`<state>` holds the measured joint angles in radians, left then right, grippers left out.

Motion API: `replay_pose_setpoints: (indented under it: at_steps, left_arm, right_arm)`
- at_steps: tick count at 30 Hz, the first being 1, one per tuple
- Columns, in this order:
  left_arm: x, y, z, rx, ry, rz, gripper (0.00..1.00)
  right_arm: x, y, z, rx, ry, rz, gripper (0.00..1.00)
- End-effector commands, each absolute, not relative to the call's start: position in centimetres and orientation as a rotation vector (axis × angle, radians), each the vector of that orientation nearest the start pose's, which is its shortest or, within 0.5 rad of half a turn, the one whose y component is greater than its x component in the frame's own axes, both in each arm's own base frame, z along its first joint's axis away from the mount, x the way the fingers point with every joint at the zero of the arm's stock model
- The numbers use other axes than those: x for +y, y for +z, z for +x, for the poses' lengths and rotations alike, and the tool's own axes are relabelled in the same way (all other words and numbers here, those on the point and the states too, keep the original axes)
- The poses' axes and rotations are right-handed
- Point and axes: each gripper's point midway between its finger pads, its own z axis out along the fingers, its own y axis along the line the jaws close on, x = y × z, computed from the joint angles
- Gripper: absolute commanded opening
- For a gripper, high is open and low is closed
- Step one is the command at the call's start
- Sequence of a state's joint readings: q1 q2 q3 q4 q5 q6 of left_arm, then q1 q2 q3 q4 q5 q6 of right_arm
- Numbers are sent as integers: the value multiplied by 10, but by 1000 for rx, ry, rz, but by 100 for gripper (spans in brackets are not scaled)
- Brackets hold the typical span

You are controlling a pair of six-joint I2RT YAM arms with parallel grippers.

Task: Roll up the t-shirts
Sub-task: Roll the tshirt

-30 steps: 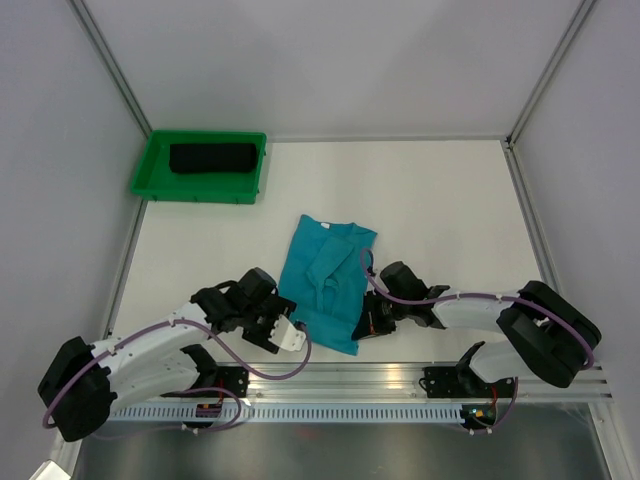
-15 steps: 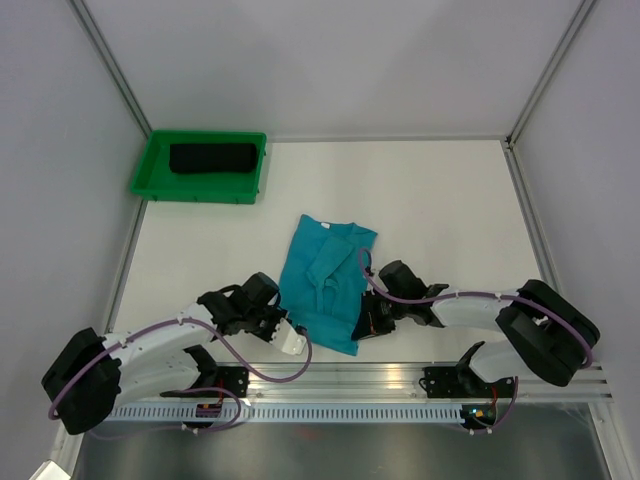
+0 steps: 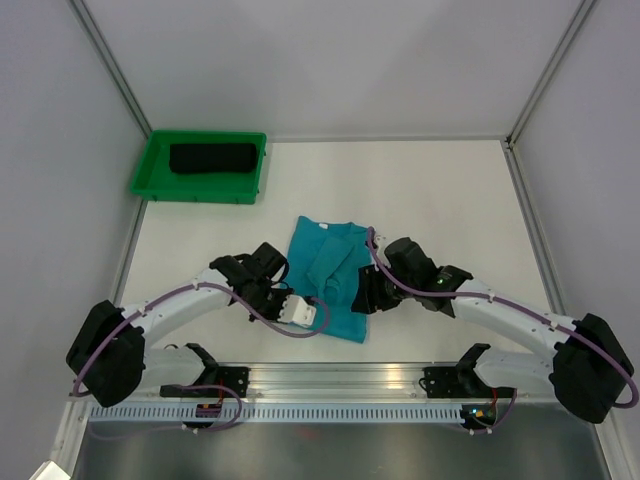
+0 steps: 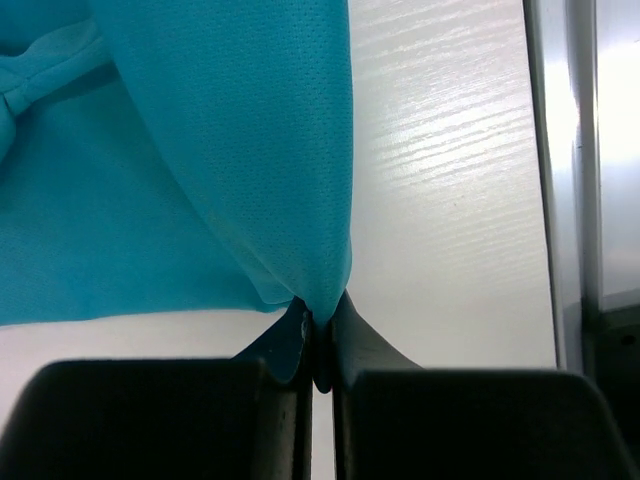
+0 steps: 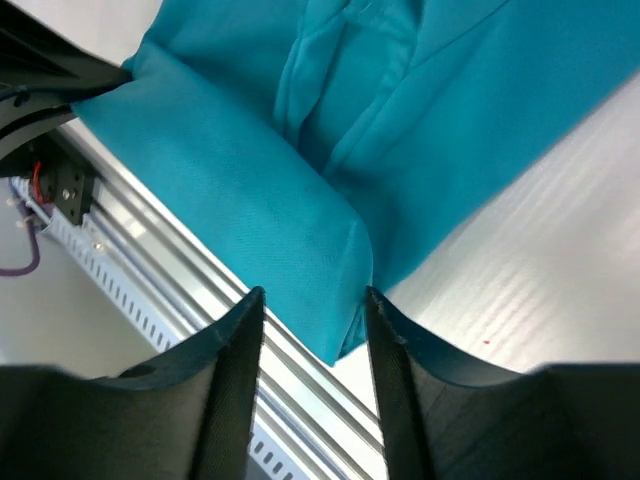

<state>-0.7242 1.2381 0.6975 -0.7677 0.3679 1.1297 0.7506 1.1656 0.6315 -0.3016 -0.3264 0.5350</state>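
The teal t-shirt [image 3: 330, 268] lies partly folded on the white table between my two arms. My left gripper [image 3: 316, 314] is at its near left edge. In the left wrist view the left gripper [image 4: 320, 335] is shut on a pinched fold of the teal t-shirt [image 4: 210, 140], and the cloth rises from the jaws. My right gripper [image 3: 362, 300] is at the shirt's near right side. In the right wrist view the right gripper [image 5: 312, 320] is open, with a folded corner of the teal t-shirt [image 5: 250, 200] between the fingers. The black t-shirt [image 3: 212, 158] lies rolled in the tray.
The green tray [image 3: 145, 182] sits at the far left corner of the table. A metal rail [image 3: 340, 380] runs along the near edge, just in front of the shirt's near hem. Grey walls and frame posts close in the left, right and back.
My left gripper has shut on the teal shirt's near left edge and stayed in place. My right gripper has opened, let go of the cloth, and moved away from the rail.
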Motion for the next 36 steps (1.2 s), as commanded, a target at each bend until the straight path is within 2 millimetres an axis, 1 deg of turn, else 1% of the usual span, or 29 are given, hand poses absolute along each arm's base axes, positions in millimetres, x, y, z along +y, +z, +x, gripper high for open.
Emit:
replay_pose_setpoints:
  at_steps: [1, 3, 4, 5, 7, 10, 11, 12, 13, 14, 15, 16, 17, 18, 21, 22, 24, 26, 27, 29, 30, 31, 32, 33, 35, 36]
  left_arm:
    - [-167, 55, 125, -2015, 795, -2608, 2]
    - [-163, 55, 127, -2025, 816, -2576, 2]
    - [-161, 55, 126, -2020, 820, -2561, 2]
    - [-160, 54, 126, -2014, 823, -2557, 2]
    - [-159, 56, 127, -2015, 834, -2539, 2]
    - [-165, 62, 129, -2038, 913, -2479, 2]
    - [-163, 63, 128, -2057, 939, -2431, 2]
    - [-166, 65, 130, -2063, 973, -2405, 2]
    - [-165, 64, 130, -2069, 983, -2378, 2]
    - [-163, 64, 131, -2076, 997, -2362, 2]
    - [-161, 63, 132, -2077, 1001, -2351, 2]
    - [-160, 62, 133, -2077, 1003, -2344, 2]
    - [-158, 61, 135, -2081, 1003, -2348, 2]
    - [-157, 60, 136, -2077, 1004, -2349, 2]
    - [-156, 60, 137, -2077, 1010, -2349, 2]
    - [-156, 60, 138, -2074, 1016, -2351, 2]
    - [-156, 60, 138, -2074, 1026, -2352, 2]
    - [-156, 59, 139, -2075, 1032, -2344, 2]
    - [-157, 59, 139, -2075, 1040, -2342, 2]
    - [-156, 59, 140, -2080, 1041, -2333, 2]
    - [-156, 59, 140, -2082, 1041, -2331, 2]
    - [-155, 58, 140, -2081, 1042, -2330, 2]
    - [-154, 58, 139, -2078, 1043, -2330, 2]
    - [-154, 58, 139, -2078, 1044, -2325, 2]
    - [-151, 59, 137, -2068, 1052, -2311, 2]
    - [-150, 59, 134, -2063, 1064, -2294, 2]
  right_arm:
    - [229, 96, 167, 2526, 750, -496, 57]
    - [223, 101, 170, 2523, 696, -490, 59]
    - [217, 103, 175, 2513, 642, -470, 60]
    - [213, 101, 174, 2533, 615, -466, 62]
    - [214, 101, 172, 2539, 625, -474, 65]
    - [230, 103, 165, 2509, 714, -526, 66]
    - [247, 108, 158, 2442, 738, -612, 66]
    - [256, 111, 153, 2396, 742, -668, 66]
    - [268, 116, 149, 2317, 749, -739, 66]
    - [276, 111, 134, 2269, 717, -828, 67]
    - [278, 110, 133, 2231, 690, -845, 67]
    - [284, 113, 133, 2182, 698, -848, 68]
    - [285, 105, 127, 2168, 689, -890, 68]
    - [288, 100, 127, 2163, 672, -902, 69]
    - [285, 83, 128, 2189, 586, -946, 70]
    - [285, 75, 127, 2205, 562, -967, 70]
    - [290, 65, 121, 2205, 545, -1008, 70]
    - [295, 62, 118, 2191, 542, -1020, 71]
    - [294, 54, 119, 2208, 512, -1025, 71]
    - [291, 48, 123, 2241, 459, -999, 71]
    - [288, 39, 122, 2266, 432, -1011, 70]
    - [287, 35, 121, 2292, 425, -997, 68]
    - [288, 32, 115, 2310, 449, -1017, 65]
    - [289, 28, 111, 2327, 460, -1028, 51]
    - [289, 24, 102, 2369, 507, -1030, 32]
    - [292, 26, 97, 2370, 549, -1032, 21]
